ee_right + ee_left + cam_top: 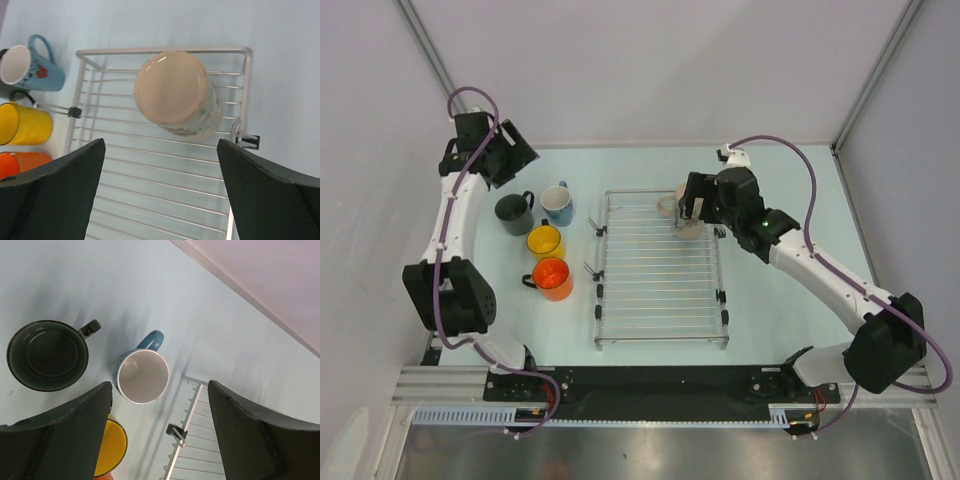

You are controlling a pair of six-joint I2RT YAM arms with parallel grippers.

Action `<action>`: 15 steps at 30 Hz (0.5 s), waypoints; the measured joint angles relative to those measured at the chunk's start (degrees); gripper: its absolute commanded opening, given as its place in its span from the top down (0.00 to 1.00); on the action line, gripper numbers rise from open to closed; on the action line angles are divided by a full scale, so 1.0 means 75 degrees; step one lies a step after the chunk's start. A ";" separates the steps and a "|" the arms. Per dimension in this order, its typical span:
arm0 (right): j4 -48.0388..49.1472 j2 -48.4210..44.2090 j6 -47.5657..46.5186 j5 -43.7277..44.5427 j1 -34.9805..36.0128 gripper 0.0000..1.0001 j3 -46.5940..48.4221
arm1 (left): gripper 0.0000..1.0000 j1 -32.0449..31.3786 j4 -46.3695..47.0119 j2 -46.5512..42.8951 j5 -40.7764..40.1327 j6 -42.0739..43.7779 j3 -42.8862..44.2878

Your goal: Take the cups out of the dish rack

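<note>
Beige mug (pixel 175 95) sits centred ahead of right gripper (pixel 161 145) jaws.

Dish rack (pixel 660 290) in the middle of the surface (pixel 640 170). On its far right corner, a single cup (pixel 685 218). Left of the rack, directly on the surface, four more cups close together: far-left cup (pixel 513 213), just right of it the far-right cup (pixel 558 204), before these two the middle cup (pixel 545 241), and closest to the near edge the nearest cup (pixel 552 279).
</note>
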 measured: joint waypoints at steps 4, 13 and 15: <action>-0.0122 0.0493 -0.0213 0.0434 0.0017 0.00 0.0187 | 0.16 -0.0090 0.0303 -0.0353 0.0242 -0.0035 -0.0705; -0.0481 0.1070 -0.0449 0.1137 0.0289 0.00 0.0542 | 0.15 -0.0743 0.0717 -0.1384 0.0344 -0.0204 -0.2699; -0.0472 0.1037 -0.0460 0.1198 0.0318 0.00 0.0542 | 0.15 -0.1163 0.0752 -0.1763 0.0239 -0.0201 -0.2952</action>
